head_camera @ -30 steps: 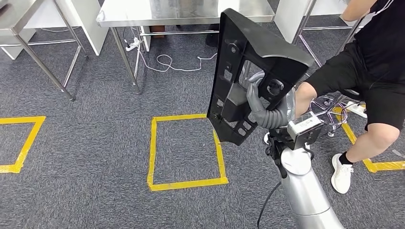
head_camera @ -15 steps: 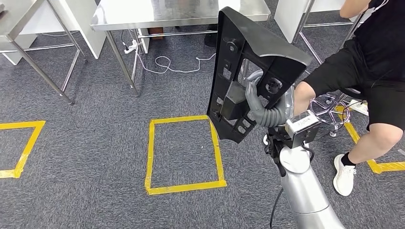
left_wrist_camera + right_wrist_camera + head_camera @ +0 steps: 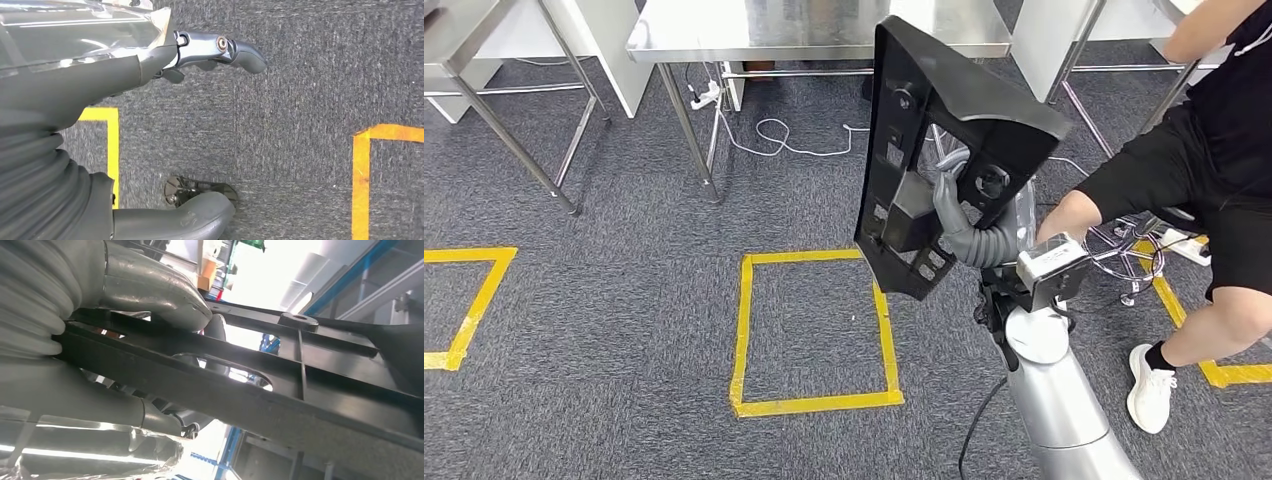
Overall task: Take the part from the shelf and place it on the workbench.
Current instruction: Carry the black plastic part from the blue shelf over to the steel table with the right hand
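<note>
The part (image 3: pixel 984 105) is a large black plastic panel with cut-outs and ribs, held upright over the carpet in the head view. My right hand (image 3: pixel 959 215) grips it through one of the openings, the thumb hooked over a rib. Up close in the right wrist view, the grey fingers of my right hand (image 3: pixel 125 295) wrap a black bar of the part (image 3: pixel 310 410). A steel table (image 3: pixel 814 25) stands beyond the part, at the far side. My left hand (image 3: pixel 75 100) hangs over the carpet with fingers apart and nothing in it.
A person in black shorts (image 3: pixel 1184 170) sits on a stool (image 3: pixel 1129 250) close to my right arm. Yellow tape squares (image 3: pixel 812 402) mark the grey carpet. A second steel table (image 3: pixel 464 40) stands at far left, with cables (image 3: pixel 769 130) on the floor under the middle table.
The view swayed slightly. The part stays in my right hand, in much the same place. The person's leg and shoe have barely moved.
</note>
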Robot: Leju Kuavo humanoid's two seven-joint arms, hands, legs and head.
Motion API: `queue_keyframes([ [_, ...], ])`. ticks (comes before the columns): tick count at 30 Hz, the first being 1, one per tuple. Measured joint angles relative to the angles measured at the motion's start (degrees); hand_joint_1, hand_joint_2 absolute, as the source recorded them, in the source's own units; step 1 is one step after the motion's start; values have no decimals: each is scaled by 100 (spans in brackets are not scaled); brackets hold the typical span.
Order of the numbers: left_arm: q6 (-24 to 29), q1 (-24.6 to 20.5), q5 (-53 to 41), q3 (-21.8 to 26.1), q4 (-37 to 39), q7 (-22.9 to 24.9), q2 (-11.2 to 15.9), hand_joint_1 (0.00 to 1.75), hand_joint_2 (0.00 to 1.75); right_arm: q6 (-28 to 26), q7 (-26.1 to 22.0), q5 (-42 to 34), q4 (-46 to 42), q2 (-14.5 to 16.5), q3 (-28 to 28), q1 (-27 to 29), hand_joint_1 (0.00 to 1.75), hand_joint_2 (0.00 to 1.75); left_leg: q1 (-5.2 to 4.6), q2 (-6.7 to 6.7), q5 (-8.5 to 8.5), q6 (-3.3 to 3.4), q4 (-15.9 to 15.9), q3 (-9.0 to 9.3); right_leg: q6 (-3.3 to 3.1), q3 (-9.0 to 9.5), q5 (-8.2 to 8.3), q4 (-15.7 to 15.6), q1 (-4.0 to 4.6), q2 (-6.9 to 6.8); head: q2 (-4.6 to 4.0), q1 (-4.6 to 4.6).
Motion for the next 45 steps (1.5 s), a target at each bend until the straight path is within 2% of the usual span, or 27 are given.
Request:
queue_keyframes([
  [2,0,7,0,1,0,6,-1,0,175,-1,1,0,5,-3,5,-2,175,175,4,-20,-71,-29,23,79,102,224,356,-594,-13,-1,0,0],
  [3,0,9,0,1,0,8,-2,0,175,-2,1,0,5,-2,5,-4,175,175,6,-24,-90,-38,31,99,123,302,455,-780,-17,-2,0,-1],
  [5,0,9,0,1,0,8,-3,0,175,-2,1,0,5,-2,7,-4,175,175,7,-25,-102,-43,37,109,131,342,501,-877,-20,-3,0,-1],
  [7,2,5,0,-1,0,10,-3,0,175,-3,0,0,14,1,14,-5,175,175,-14,-32,-173,-88,78,118,75,462,582,-1130,-23,-4,0,-2],
  [9,10,2,-1,-1,-2,16,-3,0,175,-4,-1,1,24,4,25,-9,175,175,-12,-21,-324,-205,202,100,-90,622,598,-1359,-47,1,0,-16],
  [11,16,-1,-1,-1,-3,19,-5,0,175,-6,-2,1,26,10,31,-22,175,175,26,16,-559,-314,694,-132,-237,716,527,-1388,-70,5,0,-40],
  [13,17,3,0,-1,-2,19,-5,0,175,-6,-3,1,28,21,32,-29,175,175,52,39,-801,-369,1501,-618,-290,776,466,-1388,-66,5,0,-51],
  [14,17,11,-1,-1,-2,20,-4,0,175,-6,-2,1,33,26,32,-26,175,175,64,44,-827,-385,1785,-843,-297,807,435,-1388,-63,8,0,-51],
  [15,17,19,-2,-1,-1,21,-4,0,175,-6,-2,0,37,29,32,-24,175,175,72,50,-735,-390,1869,-981,-293,847,400,-1388,-63,14,0,-52],
  [16,17,24,-5,-1,-1,22,-4,0,175,-6,-1,0,40,31,32,-22,175,175,77,55,-527,-382,1715,-1001,-283,900,362,-1388,-63,20,0,-52],
  [18,17,26,-18,-1,-1,23,-3,0,175,-6,-2,-1,43,31,32,-25,175,175,76,59,21,-334,941,-756,-249,1016,274,-1394,-60,27,0,-51],
  [19,17,24,-29,-2,-1,26,-2,0,175,-7,-2,-2,43,29,32,-29,175,175,61,60,181,-300,572,-605,-221,1061,231,-1397,-43,29,0,-49],
  [21,19,17,-50,-3,-1,39,1,0,175,-9,-3,-4,43,24,32,-32,175,175,27,66,223,-243,248,-439,-158,1089,174,-1407,-13,29,0,-46],
  [24,25,19,-64,-3,0,71,-2,0,175,-11,-3,-4,40,7,33,-29,175,175,24,61,182,-165,163,-364,-81,1079,118,-1397,13,14,0,-44],
  [26,25,22,-75,-3,0,79,-8,0,175,-15,-4,-7,36,-9,34,-26,175,175,43,59,165,-95,87,-268,-85,870,-43,-988,20,7,1,-36],
  [28,24,21,-85,-3,0,81,-13,0,175,-22,-7,-11,39,-24,34,10,175,175,35,53,103,-44,75,-200,-122,384,-294,-159,15,9,0,-30],
  [29,24,22,-87,-3,0,85,-13,0,175,-25,-10,-13,40,-30,35,49,175,175,32,44,68,-34,76,-164,-115,142,-361,183,15,9,0,-30],
  [30,24,25,-86,-3,0,90,-13,0,175,-26,-17,-12,41,-34,37,96,175,175,28,31,29,-33,77,-121,-83,-10,-330,334,15,9,0,-31],
  [31,24,31,-85,-2,0,98,-14,0,175,-28,-28,-8,38,-39,38,145,175,175,27,14,-14,-40,79,-64,-31,-37,-192,241,15,9,0,-27],
  [33,24,44,-80,-1,0,109,-17,0,175,-31,-62,7,22,-42,44,229,175,175,25,-9,-117,-75,84,60,75,195,292,-516,7,2,0,-20],
  [34,24,46,-76,-1,0,114,-19,0,175,-32,-79,14,12,-42,49,255,175,175,8,-16,-179,-103,101,105,86,347,495,-910,2,-3,0,-16],
  [35,24,44,-72,-2,0,116,-20,0,175,-33,-90,19,3,-34,56,273,175,175,-4,-18,-230,-130,116,131,59,451,619,-1180,-4,-6,0,-17],
  [36,25,41,-69,-2,0,118,-19,0,175,-33,-98,21,-7,-26,62,287,175,175,-12,-18,-271,-160,126,139,4,500,659,-1304,0,-8,0,-21],
  [40,28,34,-62,-2,-3,120,-10,0,175,-38,-106,27,-61,-2,69,310,175,175,15,7,-415,-287,230,160,-202,585,574,-1331,-21,15,0,-44],
  [42,32,29,-60,-3,-3,122,-13,0,175,-38,-107,31,-87,16,71,314,175,175,36,34,-629,-359,764,-108,-286,670,512,-1338,-39,17,0,-74],
  [44,42,38,-52,-3,-2,134,-11,0,175,-38,-108,41,-91,47,74,340,175,175,55,50,-858,-404,1542,-612,-326,741,441,-1338,-27,19,0,-90],
  [45,46,48,-47,-3,-2,140,-10,0,175,-39,-105,54,-92,66,77,366,175,175,58,54,-861,-409,1775,-811,-328,784,400,-1338,-21,24,0,-91],
])
